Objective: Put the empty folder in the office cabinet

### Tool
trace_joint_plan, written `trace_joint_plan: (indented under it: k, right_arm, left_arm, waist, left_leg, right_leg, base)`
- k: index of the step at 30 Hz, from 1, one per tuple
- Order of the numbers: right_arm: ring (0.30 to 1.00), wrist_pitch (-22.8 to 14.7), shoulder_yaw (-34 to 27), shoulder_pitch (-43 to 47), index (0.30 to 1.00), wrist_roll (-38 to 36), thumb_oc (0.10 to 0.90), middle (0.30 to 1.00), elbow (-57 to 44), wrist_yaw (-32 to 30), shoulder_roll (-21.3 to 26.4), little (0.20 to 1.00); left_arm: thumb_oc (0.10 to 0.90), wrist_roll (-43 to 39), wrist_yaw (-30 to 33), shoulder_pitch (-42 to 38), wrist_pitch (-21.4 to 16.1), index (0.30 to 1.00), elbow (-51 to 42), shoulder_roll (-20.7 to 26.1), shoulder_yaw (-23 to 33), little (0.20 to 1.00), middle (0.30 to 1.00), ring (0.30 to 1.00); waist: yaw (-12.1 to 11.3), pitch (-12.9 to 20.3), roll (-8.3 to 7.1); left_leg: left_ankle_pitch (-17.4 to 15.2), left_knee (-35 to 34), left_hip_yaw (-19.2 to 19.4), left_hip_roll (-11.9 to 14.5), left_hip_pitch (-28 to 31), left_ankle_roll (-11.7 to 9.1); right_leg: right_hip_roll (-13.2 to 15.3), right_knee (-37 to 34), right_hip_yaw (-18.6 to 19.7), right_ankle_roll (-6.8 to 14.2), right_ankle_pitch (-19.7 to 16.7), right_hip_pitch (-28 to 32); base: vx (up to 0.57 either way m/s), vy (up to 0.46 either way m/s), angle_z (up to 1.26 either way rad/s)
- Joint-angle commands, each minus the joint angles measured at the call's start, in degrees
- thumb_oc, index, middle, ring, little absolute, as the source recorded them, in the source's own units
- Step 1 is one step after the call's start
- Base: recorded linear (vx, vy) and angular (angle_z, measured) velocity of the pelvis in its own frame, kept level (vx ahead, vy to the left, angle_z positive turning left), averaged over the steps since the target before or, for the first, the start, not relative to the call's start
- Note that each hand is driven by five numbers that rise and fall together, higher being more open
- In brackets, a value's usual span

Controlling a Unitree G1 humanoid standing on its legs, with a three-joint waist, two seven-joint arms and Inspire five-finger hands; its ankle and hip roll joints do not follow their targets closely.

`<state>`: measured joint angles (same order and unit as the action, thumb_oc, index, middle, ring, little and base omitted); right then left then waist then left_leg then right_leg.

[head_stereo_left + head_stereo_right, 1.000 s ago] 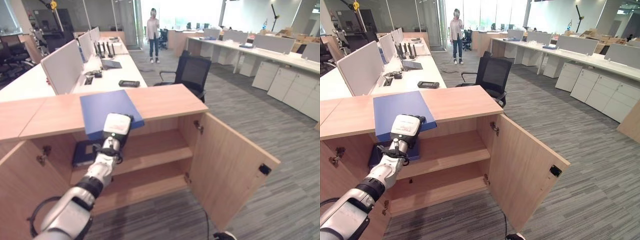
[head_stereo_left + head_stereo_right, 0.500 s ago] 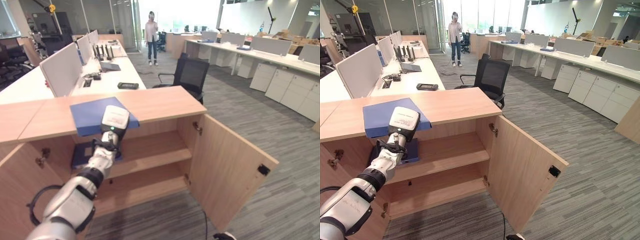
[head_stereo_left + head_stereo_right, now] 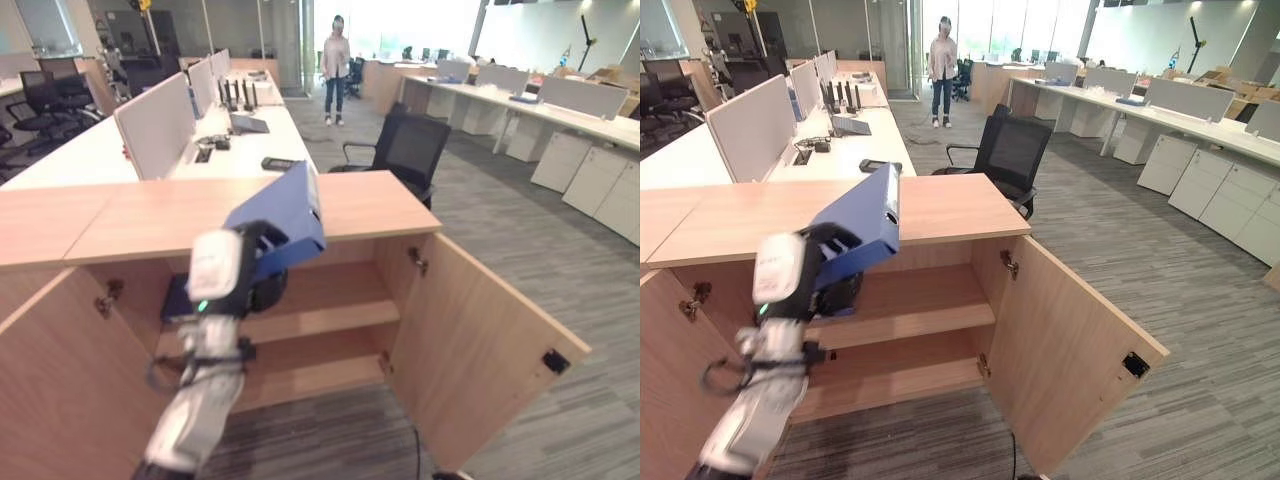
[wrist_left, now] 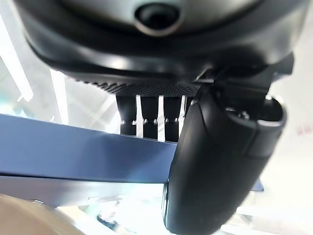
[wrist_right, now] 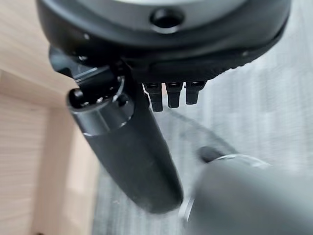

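Folder: we've got the blue folder [image 3: 283, 215] lifted clear of the cabinet top and tilted steeply, one end up in the air, sitting over the front edge of the top and above the open shelves.

Left hand: our left hand [image 3: 258, 262] is under the folder's lower end. In the left wrist view the thumb [image 4: 220, 166] lies across the folder's blue edge [image 4: 83, 154] with the fingers [image 4: 146, 115] going behind it, so we're pinching it between thumb and fingers.

Right hand: the right hand [image 5: 127, 147] shows in its own wrist view over grey carpet next to a wooden panel. Thumb sticks out and the fingers look fairly straight, nothing in it.

Cabinet: the wooden office cabinet [image 3: 940, 215] has both doors swung open. The right door [image 3: 1080, 345] stands out over the carpet, the left door [image 3: 70, 390] is at the near left.

Shelves: upper shelf [image 3: 930, 305] and lower shelf [image 3: 900, 375] are both visible inside. There's another dark blue folder [image 3: 178, 298] lying flat at the left end of the upper shelf, partly hidden behind our arm.

Background: a black office chair [image 3: 1010, 155] stands just behind the cabinet, long white desks [image 3: 90, 160] with dividers run back on the left, and a person [image 3: 942, 70] stands far down the aisle.
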<state>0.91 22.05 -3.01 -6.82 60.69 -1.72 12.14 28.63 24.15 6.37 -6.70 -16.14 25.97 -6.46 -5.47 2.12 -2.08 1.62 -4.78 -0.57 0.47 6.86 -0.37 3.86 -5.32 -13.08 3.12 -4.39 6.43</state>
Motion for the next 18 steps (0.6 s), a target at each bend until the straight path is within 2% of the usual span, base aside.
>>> trace_joint_plan:
  k: [1,4,5,6,10,11,14,16,18]
  right_arm:
    - [0.9,-3.3,1.6,5.0,0.9,-2.1,0.8,0.9,-12.0,3.5,1.1,0.9]
    - [0.9,-3.5,0.2,2.1,0.9,-4.3,0.8,0.9,-25.1,6.6,6.4,0.9]
    - [0.9,-3.3,0.3,1.8,0.9,-4.3,0.8,0.9,-25.4,6.7,6.6,0.9]
    - [0.9,-3.6,-1.0,0.8,0.9,-5.9,0.8,0.9,-30.5,8.3,8.9,0.9]
    - [0.9,-3.9,-2.7,-0.3,0.9,-7.6,0.8,0.9,-37.9,10.0,11.2,0.9]
    - [0.9,-4.2,-4.6,-1.2,0.9,-9.8,0.8,0.9,-42.2,10.8,12.4,0.9]
    - [0.9,-4.8,-7.0,-2.4,0.9,-12.6,0.8,0.9,-47.1,11.8,13.3,0.9]
    - [0.9,-5.6,-10.8,-3.8,0.9,-14.1,0.8,0.9,-52.8,12.1,14.7,0.9]
    - [0.9,-5.8,-11.8,-4.1,0.9,-14.1,0.8,0.9,-54.3,12.0,14.9,0.9]
  left_arm:
    - [0.4,-19.9,-15.1,1.4,-1.9,0.3,4.8,0.4,2.5,0.3,0.3,0.3]
    - [0.4,-34.8,-21.9,9.6,-3.7,0.3,0.9,0.5,4.8,0.3,0.3,0.3]
    - [0.4,-35.1,-22.2,9.8,-3.6,0.3,0.7,0.5,5.0,0.3,0.3,0.3]
    - [0.4,-40.3,-24.6,13.0,-3.2,0.3,0.3,0.5,5.9,0.3,0.3,0.3]
    - [0.4,-42.9,-25.9,16.0,-2.4,0.3,0.2,0.4,7.5,0.3,0.3,0.3]
    - [0.4,-45.1,-26.8,17.1,-1.9,0.3,0.5,0.4,8.2,0.3,0.3,0.3]
    - [0.4,-45.6,-27.5,18.5,-1.9,0.3,0.1,0.2,9.4,0.3,0.3,0.3]
    - [0.4,-46.2,-28.3,20.2,-1.9,0.3,-0.6,0.1,11.1,0.3,0.3,0.3]
    - [0.4,-47.0,-28.6,20.6,-1.6,0.3,-0.7,0.0,11.5,0.3,0.3,0.3]
  waist:
    - [0.8,-4.5,-2.84]
    - [0.4,-5.0,-2.98]
    - [0.4,-4.8,-2.92]
    - [0.1,-5.1,-2.99]
    - [-0.5,-5.3,-3.03]
    - [-0.7,-5.5,-3.04]
    - [-0.8,-5.6,-3.09]
    - [-1.2,-5.7,-3.11]
    - [-1.2,-5.6,-3.03]
  left_leg:
    - [-6.2,-0.2,-1.5,-1.5,1.5,0.6]
    - [-5.9,-0.2,-1.7,-1.5,1.0,0.6]
    - [-5.9,-0.2,-1.7,-1.5,1.0,0.6]
    - [-5.8,-0.2,-1.9,-1.5,0.8,0.6]
    - [-5.6,-0.2,-2.3,-1.5,0.4,0.6]
    - [-5.4,-0.2,-2.6,-1.5,0.2,0.7]
    - [-5.4,-0.2,-2.7,-1.5,0.0,0.7]
    - [-5.4,-0.2,-2.9,-1.5,-0.2,0.8]
    - [-5.4,-0.2,-3.0,-1.5,-0.3,0.8]
  right_leg:
    - [2.2,0.3,-1.3,3.7,2.4,1.7]
    - [2.3,0.3,-1.9,3.8,2.2,1.4]
    - [2.3,0.3,-1.9,3.8,2.2,1.4]
    - [2.3,0.3,-2.2,3.8,2.1,1.3]
    - [2.4,0.3,-2.7,3.8,2.0,1.1]
    - [2.5,0.3,-3.0,3.9,2.0,1.0]
    - [2.6,0.3,-3.3,3.9,2.0,0.8]
    - [2.8,0.3,-3.5,4.0,2.0,0.7]
    - [2.8,0.3,-3.6,4.0,2.0,0.6]
  base:
    - [-0.06,-0.03,0.06]
    - [-0.03,-0.012,0.03]
    - [-0.02,-0.008,0.09]
    - [-0.02,-0.01,0.12]
    - [-0.02,-0.004,0.09]
    - [0.0,0.0,0.0]
    - [0.0,0.003,-0.01]
    - [0.0,0.006,0.02]
    - [0.0,0.01,0.16]
